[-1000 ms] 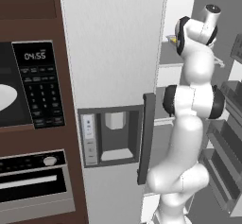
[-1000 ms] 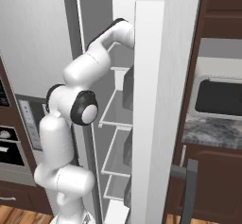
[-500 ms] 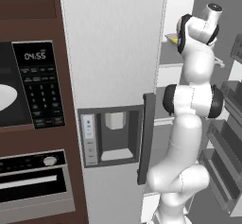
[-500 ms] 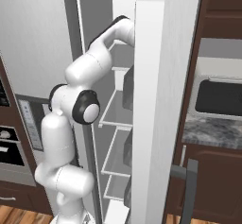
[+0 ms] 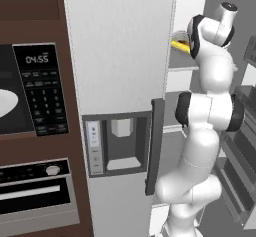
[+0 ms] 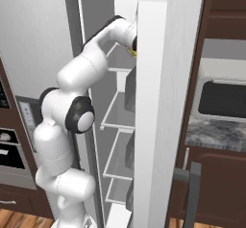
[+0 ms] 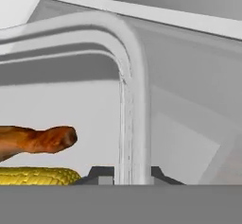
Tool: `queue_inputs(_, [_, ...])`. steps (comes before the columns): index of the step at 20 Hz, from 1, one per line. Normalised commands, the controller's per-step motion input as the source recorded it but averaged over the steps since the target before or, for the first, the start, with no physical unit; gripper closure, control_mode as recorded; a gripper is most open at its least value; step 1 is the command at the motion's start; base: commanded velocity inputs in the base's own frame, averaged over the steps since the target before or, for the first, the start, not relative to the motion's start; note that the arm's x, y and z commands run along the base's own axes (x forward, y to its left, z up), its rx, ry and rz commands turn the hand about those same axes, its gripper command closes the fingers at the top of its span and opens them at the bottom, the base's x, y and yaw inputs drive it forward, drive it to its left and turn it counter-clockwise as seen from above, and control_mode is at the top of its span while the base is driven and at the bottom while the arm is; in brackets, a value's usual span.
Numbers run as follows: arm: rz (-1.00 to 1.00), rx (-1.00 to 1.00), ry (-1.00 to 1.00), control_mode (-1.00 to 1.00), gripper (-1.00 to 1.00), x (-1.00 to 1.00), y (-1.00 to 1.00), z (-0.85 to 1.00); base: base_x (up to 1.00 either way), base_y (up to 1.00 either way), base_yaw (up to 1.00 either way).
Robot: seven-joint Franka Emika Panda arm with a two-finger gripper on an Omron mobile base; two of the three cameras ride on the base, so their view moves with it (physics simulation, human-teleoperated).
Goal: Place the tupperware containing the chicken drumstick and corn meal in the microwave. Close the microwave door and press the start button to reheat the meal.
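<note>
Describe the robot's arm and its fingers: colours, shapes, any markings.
The arm is glossy white, built of rounded, bulbous links joined by dark ring-shaped joints, with a pale circular cap on one joint in the right base view. No cables or markings show. In the hand view the fingers are small dark grey tips with flat, angular tops.

The tupperware [image 7: 130,100] sits on an upper fridge shelf [image 5: 182,67], see-through rim facing us. Inside, the brown chicken drumstick [image 7: 35,140] lies just above the yellow corn [image 7: 38,176]. The microwave [image 5: 30,88] is open, white plate bare.
</note>
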Motion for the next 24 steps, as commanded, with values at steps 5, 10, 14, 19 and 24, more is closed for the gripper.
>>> queue_inputs(5, [-0.14,-0.02,-0.02,-1.0,1.0,-0.99,0.41,-0.14,0.0,0.0,0.0])
queue_inputs(10, [-0.19,-0.02,-0.05,-1.0,1.0,-1.0,0.31,-0.06,0.0,0.0,0.0])
queue_inputs(14, [-0.13,0.05,0.0,-1.0,1.0,-1.0,0.01,0.03,0.0,0.0,0.0])
queue_inputs(19, [-0.07,0.09,-0.03,-1.0,1.0,-1.0,0.13,0.0,0.0,0.0,0.0])
queue_inputs(24, [0.01,0.0,-0.05,-1.0,1.0,-1.0,0.52,-0.2,0.0,0.0,0.0])
